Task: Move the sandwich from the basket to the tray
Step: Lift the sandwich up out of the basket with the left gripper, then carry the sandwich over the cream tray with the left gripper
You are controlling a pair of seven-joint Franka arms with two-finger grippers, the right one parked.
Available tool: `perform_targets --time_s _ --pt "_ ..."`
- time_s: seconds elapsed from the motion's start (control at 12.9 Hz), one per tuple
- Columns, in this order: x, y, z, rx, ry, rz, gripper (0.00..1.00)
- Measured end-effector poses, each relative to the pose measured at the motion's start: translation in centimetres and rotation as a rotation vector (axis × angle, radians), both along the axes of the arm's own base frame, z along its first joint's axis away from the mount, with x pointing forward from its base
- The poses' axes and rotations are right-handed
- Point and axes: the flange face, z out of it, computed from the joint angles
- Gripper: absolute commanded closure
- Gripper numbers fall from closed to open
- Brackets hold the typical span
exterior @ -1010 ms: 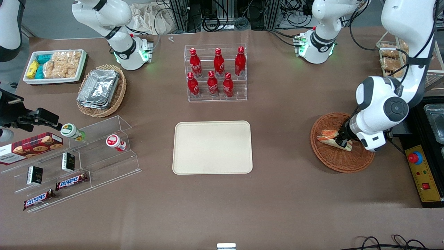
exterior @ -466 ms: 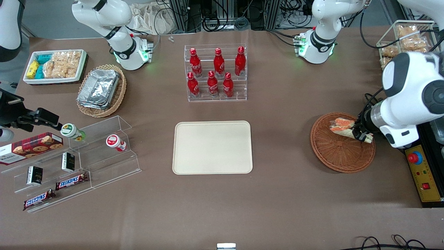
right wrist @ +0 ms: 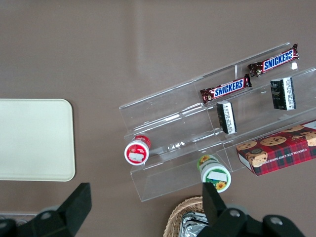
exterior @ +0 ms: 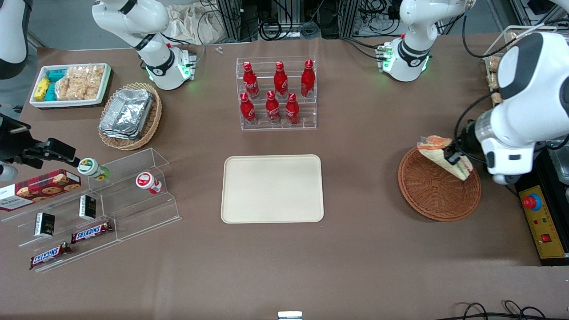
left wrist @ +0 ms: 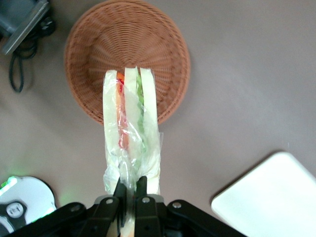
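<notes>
Clear-wrapped and lifted off the wicker, the sandwich [exterior: 444, 156] hangs in our gripper [left wrist: 129, 193], whose fingers [left wrist: 142, 190] are clamped around its middle. We hold it in the air above the basket [exterior: 433, 195], which sits well apart from the tray [exterior: 272, 189] on the brown table [exterior: 355, 249]

Bare tabletop lies between the gripper [exterior: 453, 158] above the basket [exterior: 438, 195] and the tray [exterior: 272, 188]
</notes>
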Motion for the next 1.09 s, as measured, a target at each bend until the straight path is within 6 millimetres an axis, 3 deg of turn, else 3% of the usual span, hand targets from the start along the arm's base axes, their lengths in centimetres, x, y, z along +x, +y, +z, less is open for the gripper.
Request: perform_targets --time_s 0.31,0.62,0.85,0.93,1.09 --pt "-1.5 -8.4 -2.0 -0.043 0.034 -0.249 1.00" --pt "-3.4 -19.3 -6.0 -0.052 -0.010 -0.456 1.00" --pt "-5.0 -26.2 -12.4 -0.028 -0.007 -0.602 1.00" --pt "-5.2 -27.7 -14.9 -0.036 0.008 -0.628 1.00" --pt "-4.3 -29.1 -18.7 -0.048 0.010 -0.661 1.00"
